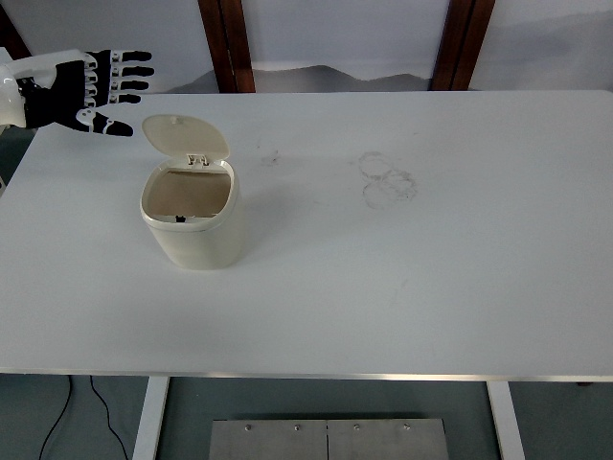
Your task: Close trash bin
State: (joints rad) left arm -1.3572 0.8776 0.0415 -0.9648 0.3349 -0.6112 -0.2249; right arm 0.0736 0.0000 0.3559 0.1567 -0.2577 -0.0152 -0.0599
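so the left hand (84,93), fingers spread and holding nothing, hovers at the table's (431,268) far left corner beside the trash bin (192,216); next, it likely presses the raised lid (184,136) down.

White table (431,287) w/ cream trash bin (192,225) on left, lid open; faint scuffs (386,180).

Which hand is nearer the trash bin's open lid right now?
Left. The left hand, fingers spread, hovers just left of the raised lid without touching it. The right hand is out of view.
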